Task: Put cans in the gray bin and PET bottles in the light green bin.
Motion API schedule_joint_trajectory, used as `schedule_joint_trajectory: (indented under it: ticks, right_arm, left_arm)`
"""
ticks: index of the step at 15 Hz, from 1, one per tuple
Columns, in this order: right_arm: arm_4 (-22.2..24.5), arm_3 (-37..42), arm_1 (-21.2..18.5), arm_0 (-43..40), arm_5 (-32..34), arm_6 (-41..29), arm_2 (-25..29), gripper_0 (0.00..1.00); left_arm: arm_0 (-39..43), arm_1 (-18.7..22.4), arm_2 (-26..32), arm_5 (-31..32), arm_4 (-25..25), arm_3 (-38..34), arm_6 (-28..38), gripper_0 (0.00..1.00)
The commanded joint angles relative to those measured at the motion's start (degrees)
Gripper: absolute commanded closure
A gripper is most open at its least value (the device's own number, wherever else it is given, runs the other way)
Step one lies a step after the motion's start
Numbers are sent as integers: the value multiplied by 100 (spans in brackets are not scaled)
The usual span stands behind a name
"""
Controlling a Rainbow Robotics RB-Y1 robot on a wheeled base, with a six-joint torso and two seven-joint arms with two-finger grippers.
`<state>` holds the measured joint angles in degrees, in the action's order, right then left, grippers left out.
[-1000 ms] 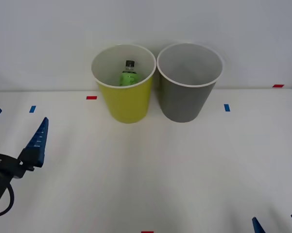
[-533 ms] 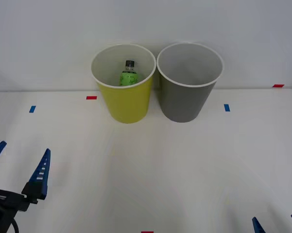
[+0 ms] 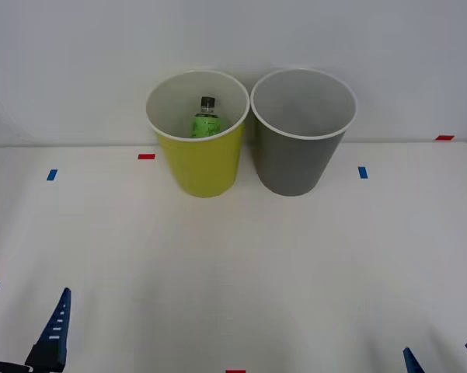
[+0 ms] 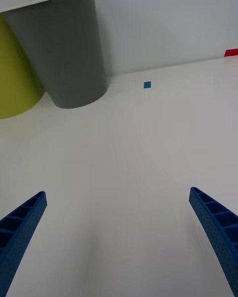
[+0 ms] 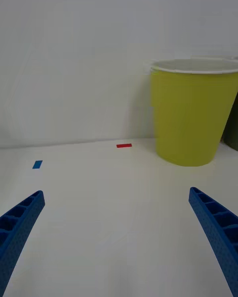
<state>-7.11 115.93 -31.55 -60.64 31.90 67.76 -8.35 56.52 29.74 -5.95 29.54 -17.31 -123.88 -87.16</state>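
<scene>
Front view, left claw spread low, right claw parked.

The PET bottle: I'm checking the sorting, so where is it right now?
In the front view, the PET bottle stands inside the light green bin, at the table's far edge by the wall, with the gray bin immediately to its right.

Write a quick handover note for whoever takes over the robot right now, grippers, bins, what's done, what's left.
Left gripper: open, empty, low at the table's near left edge.
Right gripper: open, empty, at the near right edge.
PET bottle: upright inside the light green bin, so that step is done.
Gray bin: beside the green one at the back; nothing visible inside.
Left: no cans seen on the table; check for any more items to sort.
</scene>
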Motion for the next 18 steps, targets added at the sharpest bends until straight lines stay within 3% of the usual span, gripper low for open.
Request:
schedule_joint_trajectory:
  ticks: [1, 7, 18]
  right_arm:
    - [0, 0, 0, 0, 0, 0, 0, 0]
    - [0, 0, 0, 0, 0, 0, 0, 0]
    - [0, 0, 0, 0, 0, 0, 0, 0]
  left_arm:
    - [34, -38, -187, 623, 61, 523, -46, 0]
    - [245, -196, -521, 1687, 96, 1314, -161, 0]
    - [280, -276, -486, 1722, 193, 1323, -187, 0]
